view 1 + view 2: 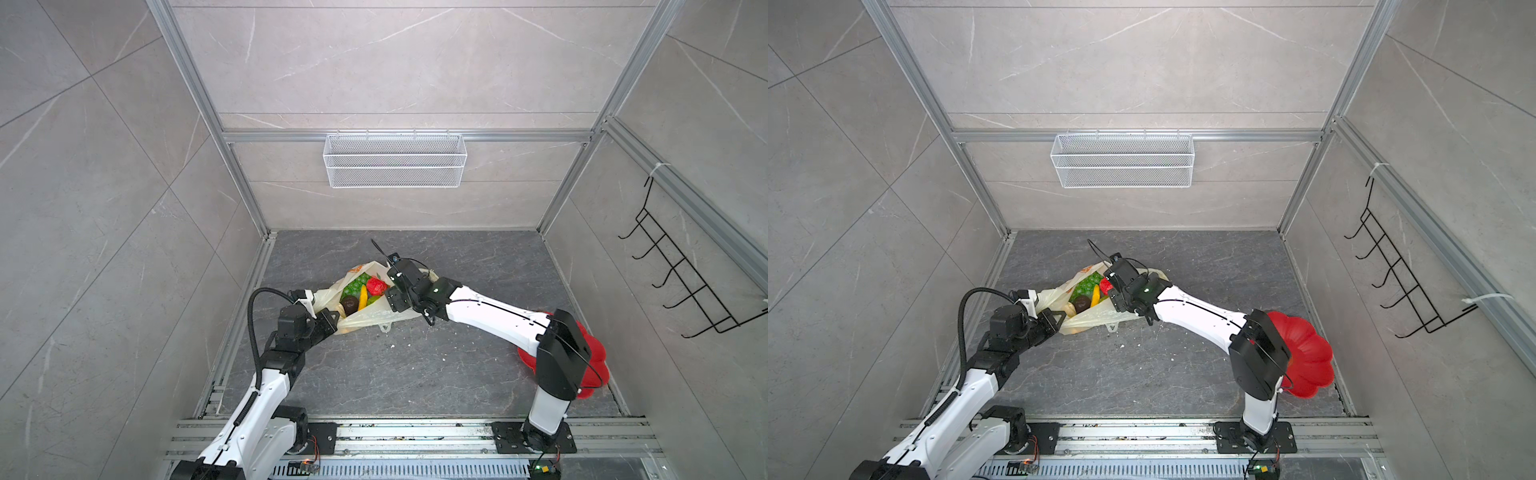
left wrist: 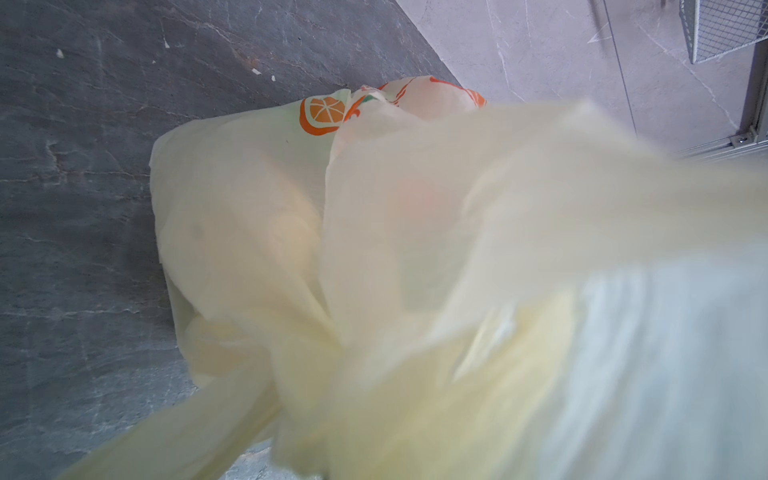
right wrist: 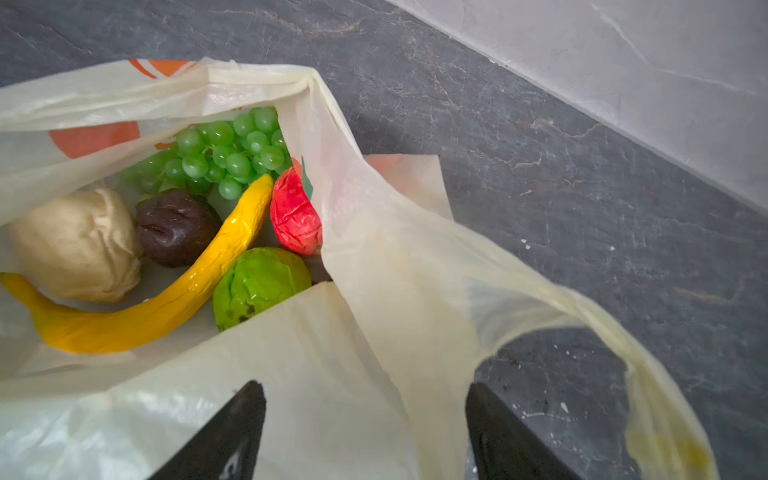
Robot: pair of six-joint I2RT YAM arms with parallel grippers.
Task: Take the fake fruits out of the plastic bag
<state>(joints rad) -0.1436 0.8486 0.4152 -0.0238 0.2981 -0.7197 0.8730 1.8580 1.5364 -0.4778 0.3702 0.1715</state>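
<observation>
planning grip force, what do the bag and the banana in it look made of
The plastic bag looks like thin, translucent pale-yellow film: it creases and colours show through. The banana seems glossy moulded plastic, judging by its highlights and wrinkled skin.

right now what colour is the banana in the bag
Yellow. The banana lies inside the bag, clearest in the right wrist view.

My left arm (image 1: 257, 403) and right arm (image 1: 494, 316) both wear smooth white shells between boxy black joints, each on a black base plate (image 1: 509, 438). A thick ribbed black hose (image 1: 250, 320) loops beside the left one, a thin black wire (image 1: 498, 307) runs along the right, and a small green light (image 1: 436, 289) glows on its wrist. The right gripper (image 3: 363, 386) has black wedge-shaped fingers (image 3: 232, 432).
</observation>
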